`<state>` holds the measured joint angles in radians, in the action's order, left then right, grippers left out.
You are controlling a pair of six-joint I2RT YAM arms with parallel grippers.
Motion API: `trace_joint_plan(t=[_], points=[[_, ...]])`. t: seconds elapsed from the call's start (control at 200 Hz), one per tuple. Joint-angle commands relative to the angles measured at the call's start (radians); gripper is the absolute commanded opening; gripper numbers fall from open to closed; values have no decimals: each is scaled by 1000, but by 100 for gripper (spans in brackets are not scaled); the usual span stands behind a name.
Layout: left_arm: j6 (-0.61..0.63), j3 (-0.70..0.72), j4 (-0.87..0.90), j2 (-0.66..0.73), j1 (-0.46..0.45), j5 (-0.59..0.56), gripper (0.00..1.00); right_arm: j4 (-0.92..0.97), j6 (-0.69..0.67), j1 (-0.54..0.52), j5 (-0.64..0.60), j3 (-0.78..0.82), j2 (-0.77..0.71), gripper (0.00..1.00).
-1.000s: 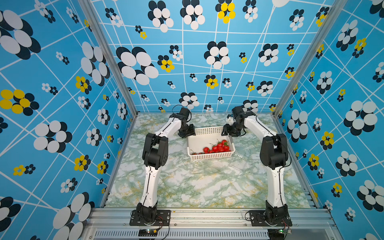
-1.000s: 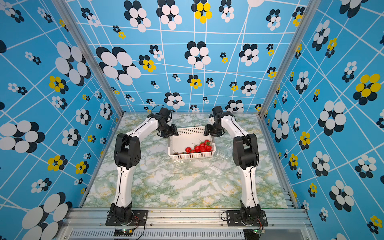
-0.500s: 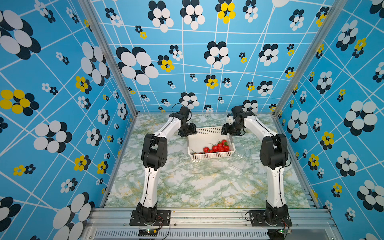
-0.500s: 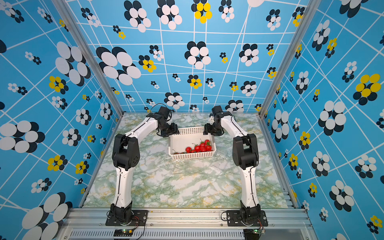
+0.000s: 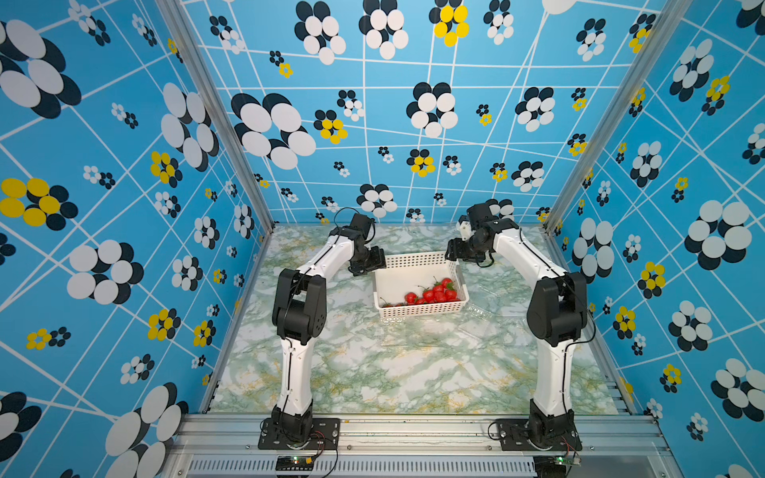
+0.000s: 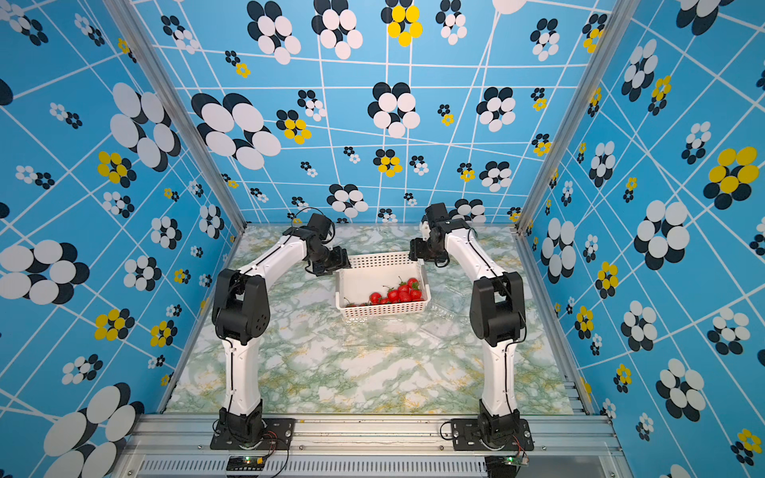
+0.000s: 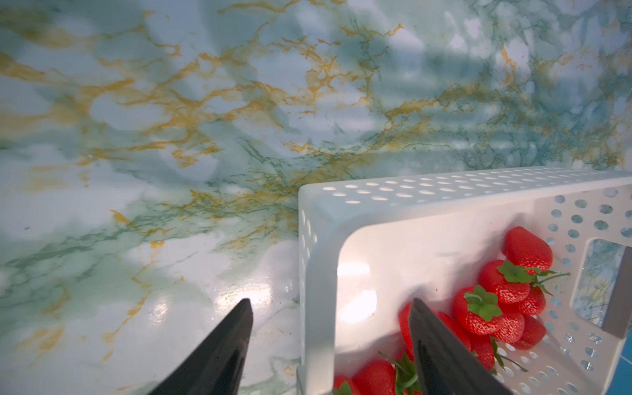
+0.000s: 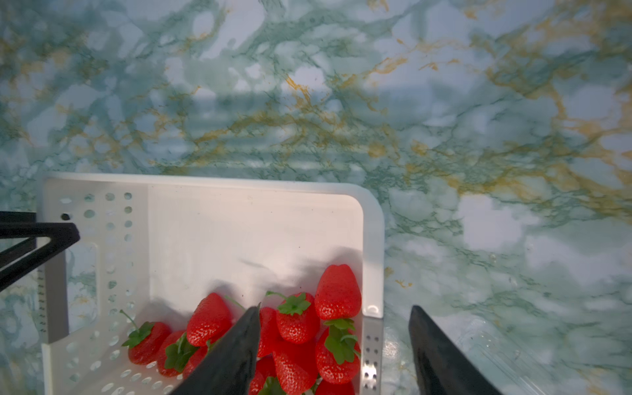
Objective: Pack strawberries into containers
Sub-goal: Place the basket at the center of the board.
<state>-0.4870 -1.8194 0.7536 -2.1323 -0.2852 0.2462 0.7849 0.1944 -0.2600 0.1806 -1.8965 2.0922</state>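
Several red strawberries (image 5: 432, 294) (image 6: 397, 294) lie heaped in the near right corner of a white perforated basket (image 5: 418, 258). My left gripper (image 5: 366, 264) (image 7: 330, 301) stands open at the basket's far left corner. One finger is outside the side wall (image 7: 318, 273) and one is inside, above the strawberries (image 7: 506, 297). My right gripper (image 5: 457, 252) (image 8: 335, 306) stands open astride the right wall (image 8: 372, 246), one finger over the strawberries (image 8: 297, 321). Neither gripper holds anything. Clear containers (image 5: 482, 308) (image 6: 445, 306) lie faintly visible on the table right of the basket.
The basket stands on a green and gold marbled table (image 5: 393, 372), closed in by blue flowered walls on three sides. A clear plastic edge (image 8: 506, 352) shows beside my right gripper's outer finger. The two arm bases sit on the front rail (image 5: 414, 430).
Both grippers' jaws have spread wider at the basket's far corners. The basket and the strawberries have stayed where they were.
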Motion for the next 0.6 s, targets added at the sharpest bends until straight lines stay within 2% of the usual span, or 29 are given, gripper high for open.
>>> trace_joint_plan(t=[0.0, 0.19, 0.4, 0.6], points=[[0, 14, -3, 81, 4, -29, 73, -39, -16, -5, -16, 28, -66, 70], [-3, 67, 12, 163, 1, -47, 73, 11, -27, -35, -11, 32, -113, 68], [-14, 168, 1, 276, -20, -60, 72, 114, -51, -119, -22, 13, -94, 65], [-18, 228, -1, 346, -46, -76, 72, 119, -24, -193, -25, 58, -62, 60]])
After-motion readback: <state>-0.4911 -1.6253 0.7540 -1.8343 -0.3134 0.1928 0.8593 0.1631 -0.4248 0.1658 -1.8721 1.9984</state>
